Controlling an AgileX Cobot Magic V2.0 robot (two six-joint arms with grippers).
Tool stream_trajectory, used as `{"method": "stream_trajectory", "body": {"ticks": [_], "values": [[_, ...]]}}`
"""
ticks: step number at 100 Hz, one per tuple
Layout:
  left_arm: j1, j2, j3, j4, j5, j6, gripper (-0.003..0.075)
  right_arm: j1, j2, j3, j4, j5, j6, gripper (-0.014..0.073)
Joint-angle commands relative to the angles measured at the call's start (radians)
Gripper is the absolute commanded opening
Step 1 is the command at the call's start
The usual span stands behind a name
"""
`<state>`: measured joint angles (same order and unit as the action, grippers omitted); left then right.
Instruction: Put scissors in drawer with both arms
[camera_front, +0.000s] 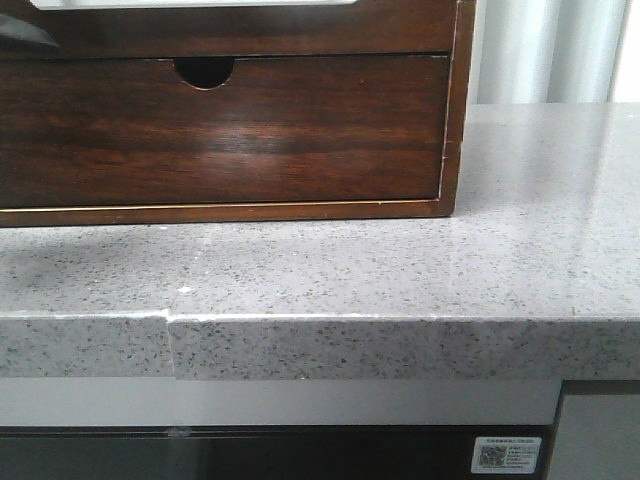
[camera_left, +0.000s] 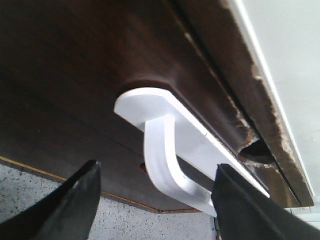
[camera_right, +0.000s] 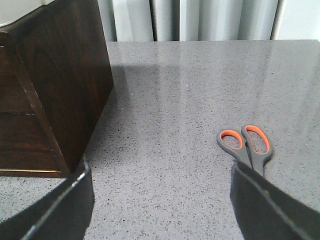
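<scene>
Front view shows a dark wooden cabinet (camera_front: 300, 215) sitting on a grey speckled counter (camera_front: 400, 280), filling the frame from nine o'clock across to about two o'clock. Its lower drawer front (camera_front: 220, 130) has a half-round finger notch (camera_front: 204, 70) near eleven o'clock. Above it, at twelve o'clock, only a strip of the upper drawer (camera_front: 250, 28) shows, with a pale area along the top edge. Only a blurred grey part of a gripper appears here, at the upper left edge.

From the left wrist, the left gripper (camera_left: 155, 200) is spread wide, its dark fingers (camera_left: 75, 200) standing either side of a white handle (camera_left: 165, 160) fixed to the glossy brown drawer front; whether they touch the handle I cannot tell.

From the right wrist, the right gripper (camera_right: 160, 200) is also spread and holds nothing. The scissors (camera_right: 247, 147), grey with orange-lined loops, lie flat on the counter, well apart from the cabinet's side, just beside the far finger (camera_right: 270, 210), which hides their blades.
</scene>
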<state>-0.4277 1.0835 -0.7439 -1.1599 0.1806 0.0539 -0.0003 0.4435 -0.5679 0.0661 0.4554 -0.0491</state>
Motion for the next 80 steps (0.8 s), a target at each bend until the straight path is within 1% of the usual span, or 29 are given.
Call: {"method": "stream_trajectory", "body": {"ticks": [1, 72, 80], "values": [[-0.005, -0.01, -0.038, -0.031, -0.019, 0.006, 0.044, -0.006, 0.013, -0.036, 0.004, -0.085, -0.001, 0.051], [-0.005, -0.01, -0.038, -0.032, -0.008, 0.009, 0.044, -0.006, 0.013, -0.036, 0.004, -0.074, -0.001, 0.051], [-0.001, -0.01, -0.035, -0.066, 0.012, 0.009, 0.044, -0.006, 0.013, -0.036, 0.004, -0.074, -0.001, 0.051]]}}
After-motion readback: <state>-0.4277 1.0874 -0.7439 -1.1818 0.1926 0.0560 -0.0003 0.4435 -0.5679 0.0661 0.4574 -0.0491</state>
